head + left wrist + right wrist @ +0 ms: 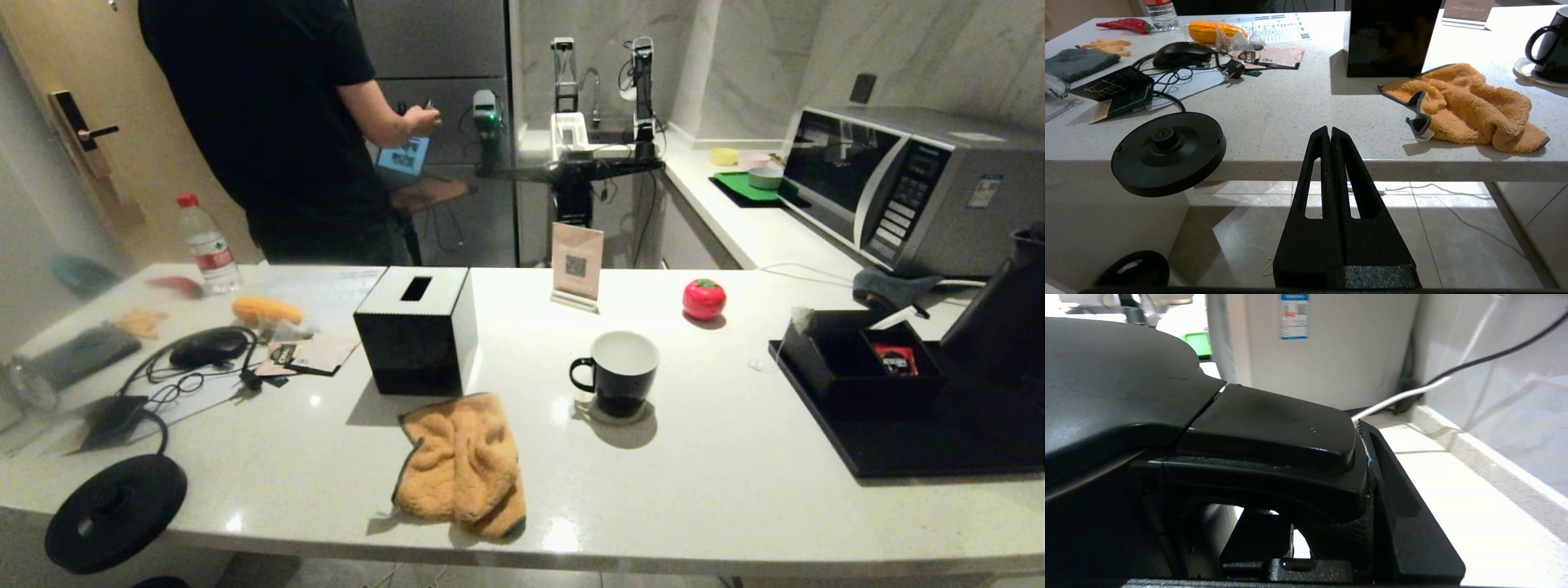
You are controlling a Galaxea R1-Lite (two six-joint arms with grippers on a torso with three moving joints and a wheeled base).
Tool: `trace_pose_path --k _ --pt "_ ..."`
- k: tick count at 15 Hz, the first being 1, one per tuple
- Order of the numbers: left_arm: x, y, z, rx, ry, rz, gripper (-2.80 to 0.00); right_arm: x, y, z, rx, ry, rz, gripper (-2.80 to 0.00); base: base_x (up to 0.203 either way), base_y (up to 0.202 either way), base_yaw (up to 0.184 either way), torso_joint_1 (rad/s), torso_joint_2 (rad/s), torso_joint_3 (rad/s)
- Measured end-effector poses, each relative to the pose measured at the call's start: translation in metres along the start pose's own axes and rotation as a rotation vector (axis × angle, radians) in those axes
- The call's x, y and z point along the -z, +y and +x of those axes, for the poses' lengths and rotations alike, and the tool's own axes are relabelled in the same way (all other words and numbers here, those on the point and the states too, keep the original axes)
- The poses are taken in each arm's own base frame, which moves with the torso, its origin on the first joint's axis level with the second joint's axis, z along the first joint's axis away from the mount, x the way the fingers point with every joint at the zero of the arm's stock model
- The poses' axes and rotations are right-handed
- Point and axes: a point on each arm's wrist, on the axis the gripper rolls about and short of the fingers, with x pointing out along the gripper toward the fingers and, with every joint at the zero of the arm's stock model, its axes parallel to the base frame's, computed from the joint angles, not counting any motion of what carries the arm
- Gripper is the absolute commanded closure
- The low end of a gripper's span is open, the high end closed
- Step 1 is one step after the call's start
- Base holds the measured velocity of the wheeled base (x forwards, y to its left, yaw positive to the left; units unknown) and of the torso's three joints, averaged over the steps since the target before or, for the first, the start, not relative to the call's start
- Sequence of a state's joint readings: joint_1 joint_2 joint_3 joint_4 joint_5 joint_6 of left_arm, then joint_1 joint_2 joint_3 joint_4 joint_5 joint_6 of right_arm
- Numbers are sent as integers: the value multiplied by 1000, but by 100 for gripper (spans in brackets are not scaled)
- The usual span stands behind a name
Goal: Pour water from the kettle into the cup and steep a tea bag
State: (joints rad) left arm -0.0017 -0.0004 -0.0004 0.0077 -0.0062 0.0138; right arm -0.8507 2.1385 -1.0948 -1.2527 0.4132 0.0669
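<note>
The black cup (618, 374) with a white inside stands on a small coaster mid-counter, also seen in the left wrist view (1549, 49). No water shows. Only part of the matte black kettle (1008, 314) is visible, at the far right over the black tray (914, 441). My right gripper (1327, 522) is shut on the kettle (1126, 384), one finger on each side of its loop handle. A small pale tea bag (798, 319) leans at the left corner of the black box on the tray, its string trailing onto the counter. My left gripper (1329, 132) hangs shut and empty above the level of the counter's front edge.
The round black kettle base (114, 510) overhangs the front left corner. An orange cloth (461, 465), a black tissue box (416, 331), a red tomato-shaped thing (704, 299) and a card stand (576, 265) surround the cup. A microwave (898, 184) sits back right. A person stands behind the counter.
</note>
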Motion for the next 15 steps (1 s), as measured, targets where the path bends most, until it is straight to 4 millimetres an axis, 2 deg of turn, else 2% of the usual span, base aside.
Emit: trace_pose_path --k 5,9,12,15 --pt "0 0 0 0 0 0 0 -27 13 -8 -16 18 36 0 0 0 0 0 0 0" --pt "0 0 0 0 0 1 0 -47 32 -18 -45 52 62 0 0 0 0 0 0 0" --pt "0 0 0 0 0 1 0 -56 58 -32 -94 90 85 0 0 0 0 0 0 0" --pt "0 0 0 0 0 0 0 -65 93 -48 -157 103 99 0 0 0 0 0 0 0"
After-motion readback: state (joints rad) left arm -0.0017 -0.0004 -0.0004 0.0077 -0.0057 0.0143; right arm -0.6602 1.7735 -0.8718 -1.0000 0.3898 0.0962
